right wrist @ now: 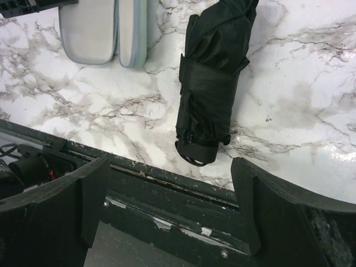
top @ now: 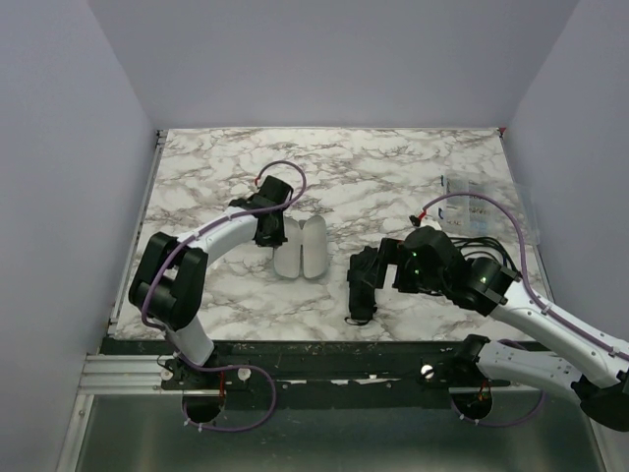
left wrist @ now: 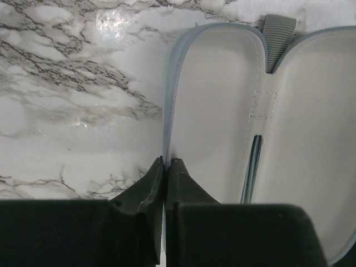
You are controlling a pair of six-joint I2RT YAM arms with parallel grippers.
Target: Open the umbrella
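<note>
— Step in hand?
— Approach, probably: compact black folding umbrella (top: pixel 362 285) lying closed and strapped on the marble worktop (top: pixel 393 177), lower centre of the overhead view, near the front edge.
— State of right tool (right wrist: pixel 169 186)?
— Spread wide, hovering above, touching nothing.
— State of left tool (left wrist: pixel 165 164)?
— Pinched on the rim of the pale mint-green oval clamshell case (left wrist: pixel 217 111).
— Next?
— Likely lowering, closing round the bundle, then unwrapping.

A pale clamshell case (top: pixel 302 246) is lying open on the marble desk (top: pixel 373 167), halves side by side. A clear plastic container (top: pixel 486 202) is sitting near the desk's right edge.
</note>
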